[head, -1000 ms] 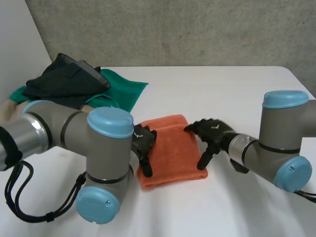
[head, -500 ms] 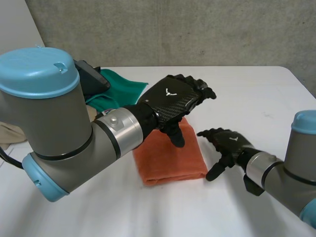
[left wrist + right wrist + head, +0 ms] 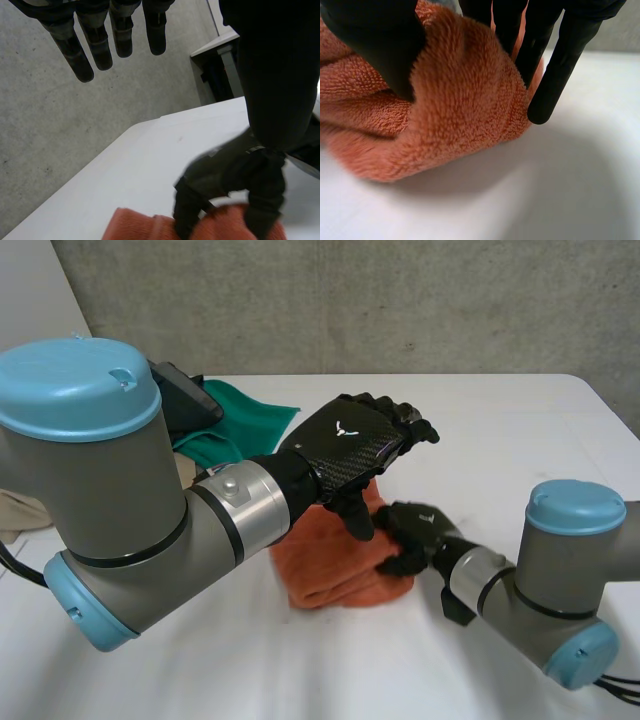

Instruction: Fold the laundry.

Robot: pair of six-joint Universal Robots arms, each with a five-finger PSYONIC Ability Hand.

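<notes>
Pinching right edge of orange towel [image 3: 325, 575] in right hand [image 3: 410, 533]: fuzzy terry pile, bunched into soft fold. Left hand [image 3: 347, 445] raised above, fingers straight, empty.

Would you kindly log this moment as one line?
left hand: open, hovering over orange towel | right hand: pinching towel's edge

Towel [image 3: 330, 575] lies mid-table [image 3: 500, 430], clothes pile [image 3: 240, 425] behind-left of it, right hand [image 3: 410, 530] seemingly at its right edge.
</notes>
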